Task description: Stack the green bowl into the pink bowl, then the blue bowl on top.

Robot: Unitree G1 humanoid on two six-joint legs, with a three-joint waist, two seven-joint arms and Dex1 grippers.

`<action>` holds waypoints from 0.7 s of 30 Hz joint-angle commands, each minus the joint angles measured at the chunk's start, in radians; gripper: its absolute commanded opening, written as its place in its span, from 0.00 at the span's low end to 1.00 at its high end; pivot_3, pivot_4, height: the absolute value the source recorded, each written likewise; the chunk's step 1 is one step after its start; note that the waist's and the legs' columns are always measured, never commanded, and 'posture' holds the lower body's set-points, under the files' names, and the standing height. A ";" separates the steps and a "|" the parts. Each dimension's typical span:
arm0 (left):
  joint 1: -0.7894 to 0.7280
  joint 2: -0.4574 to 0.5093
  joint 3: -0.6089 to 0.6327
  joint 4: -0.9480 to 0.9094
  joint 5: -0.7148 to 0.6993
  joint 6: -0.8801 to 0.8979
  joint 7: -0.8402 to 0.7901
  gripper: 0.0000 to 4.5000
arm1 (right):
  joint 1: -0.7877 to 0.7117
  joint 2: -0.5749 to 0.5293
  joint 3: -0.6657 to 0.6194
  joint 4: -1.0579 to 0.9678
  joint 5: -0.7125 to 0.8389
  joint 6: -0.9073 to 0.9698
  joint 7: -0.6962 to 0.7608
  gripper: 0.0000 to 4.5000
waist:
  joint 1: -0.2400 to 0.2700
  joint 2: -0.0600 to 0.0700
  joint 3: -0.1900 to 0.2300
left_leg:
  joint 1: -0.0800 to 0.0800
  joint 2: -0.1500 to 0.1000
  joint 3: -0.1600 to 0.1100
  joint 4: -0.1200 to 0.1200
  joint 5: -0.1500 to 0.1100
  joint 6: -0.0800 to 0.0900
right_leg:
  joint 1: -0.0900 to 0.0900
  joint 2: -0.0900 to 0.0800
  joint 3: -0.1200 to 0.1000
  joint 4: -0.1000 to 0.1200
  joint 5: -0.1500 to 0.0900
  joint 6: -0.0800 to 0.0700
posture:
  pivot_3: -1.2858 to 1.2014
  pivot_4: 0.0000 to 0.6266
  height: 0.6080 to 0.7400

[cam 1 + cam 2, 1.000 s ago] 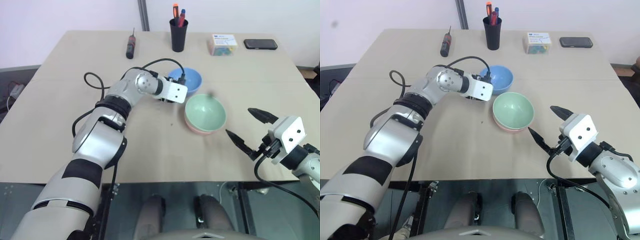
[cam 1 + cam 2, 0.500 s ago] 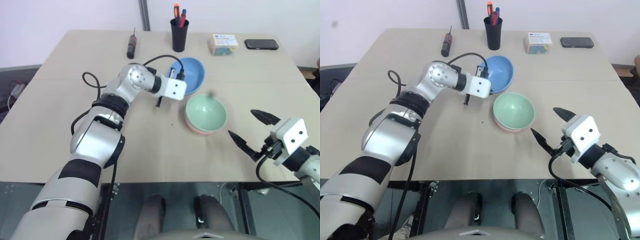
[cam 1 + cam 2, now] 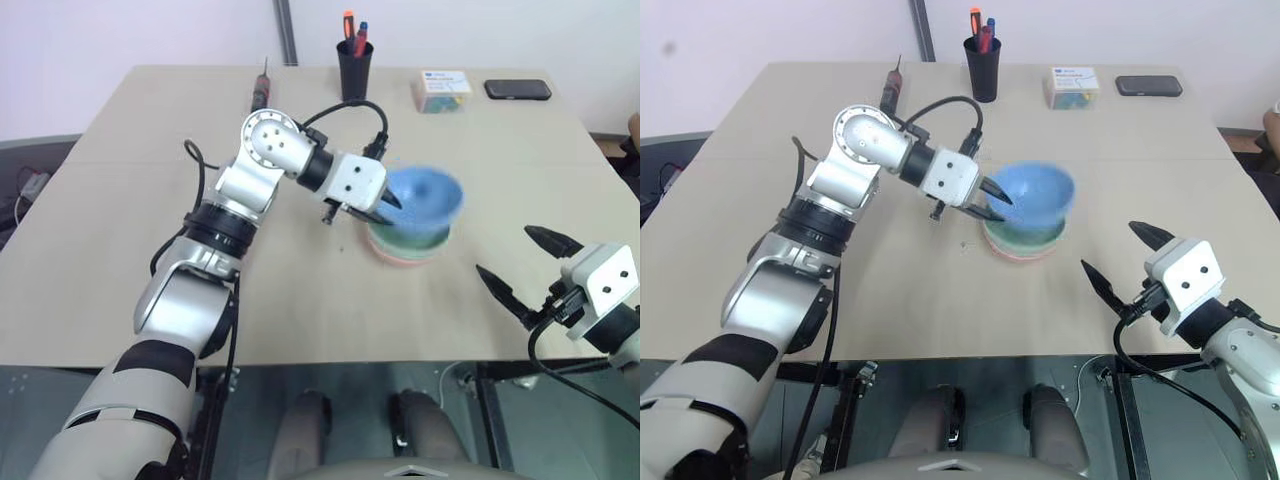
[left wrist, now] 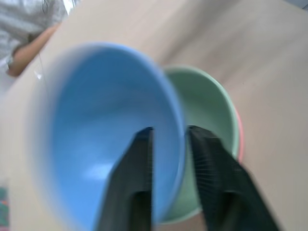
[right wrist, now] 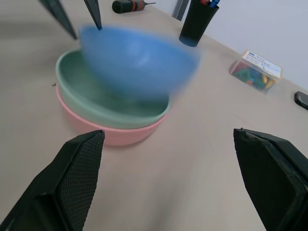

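Observation:
The green bowl (image 5: 96, 103) sits nested in the pink bowl (image 5: 115, 132) at the table's middle. The blue bowl (image 3: 425, 195) hangs tilted and blurred just above them, over the green bowl's far side. My left gripper (image 3: 1002, 206) reaches in from the left with one finger inside the blue bowl's rim and one outside. In the left wrist view a gap shows between the fingers (image 4: 139, 163) and the rim, so the jaws stand open around it. My right gripper (image 3: 505, 252) is open and empty near the table's front right, apart from the bowls.
Along the far edge stand a black pen cup (image 3: 353, 65), a screwdriver (image 3: 260, 90), a small box of coloured bits (image 3: 445, 88) and a black phone (image 3: 517, 89). A person's arm (image 4: 29, 43) shows beyond the table. The table front (image 3: 300, 300) lies bare.
My left gripper lifted the blue bowl off the table behind the stack and swung it right, over the green bowl. Its fingers have parted. The right gripper drifted slightly right.

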 commanded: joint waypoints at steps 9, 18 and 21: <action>0.130 0.064 0.181 -0.379 -0.187 0.512 0.177 0.74 | -0.076 -0.047 0.066 0.066 0.001 -0.022 0.052 1.00 | -0.007 0.001 0.000 | 0.000 0.000 0.000 0.000 0.000 0.000 | -0.001 0.000 0.000 -0.001 0.000 0.000 | 0.52 0.24 1.00; 0.561 0.085 0.420 -0.668 -0.326 0.695 0.473 0.99 | -0.211 -0.088 0.076 0.323 0.062 -0.076 0.209 1.00 | 0.001 0.000 0.000 | 0.004 0.001 0.001 0.000 0.000 0.000 | 0.002 0.000 0.001 0.001 0.000 0.000 | 0.52 0.24 1.00; 0.697 0.111 0.480 -0.743 -0.325 0.722 0.552 0.99 | -0.225 -0.113 0.065 0.384 0.079 -0.092 0.272 1.00 | 0.002 0.000 0.000 | 0.006 0.001 0.001 -0.002 0.000 0.000 | 0.002 -0.001 0.003 0.000 0.000 0.000 | 0.52 0.24 1.00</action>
